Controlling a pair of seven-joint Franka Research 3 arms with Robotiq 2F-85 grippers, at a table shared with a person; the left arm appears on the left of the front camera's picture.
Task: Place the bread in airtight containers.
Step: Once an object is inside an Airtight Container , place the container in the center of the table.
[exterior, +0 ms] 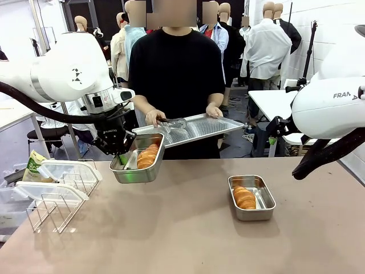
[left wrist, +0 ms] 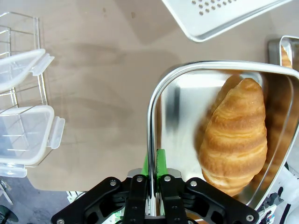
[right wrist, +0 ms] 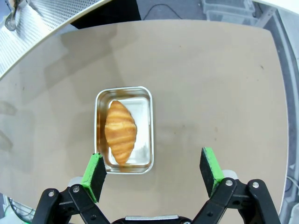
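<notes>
1. Right, my left fingers [left wrist: 161, 161] are clenched on the rim of a small rectangular shiny steel pan [left wrist: 150, 107], holding it slightly tilted, lifted off the brown table [left wrist: 103, 93].
2. A golden-brown ridged croissant-like roll [left wrist: 236, 133] lies lengthwise inside that held pan.
3. My right fingers [right wrist: 96, 170] are released and spread wide, hovering above the second steel pan [right wrist: 148, 100] and touching nothing.
4. That pan sits flat on the table with the second golden roll [right wrist: 120, 130] inside it.
5. Across the table, the person's hands [exterior: 154, 117] hold a large flat perforated metal tray [exterior: 205, 128].
6. Off to my left, two clear white-rimmed plastic lids [exterior: 65, 169] rest on a wire rack [exterior: 54, 208]; both pans stand uncovered.
</notes>
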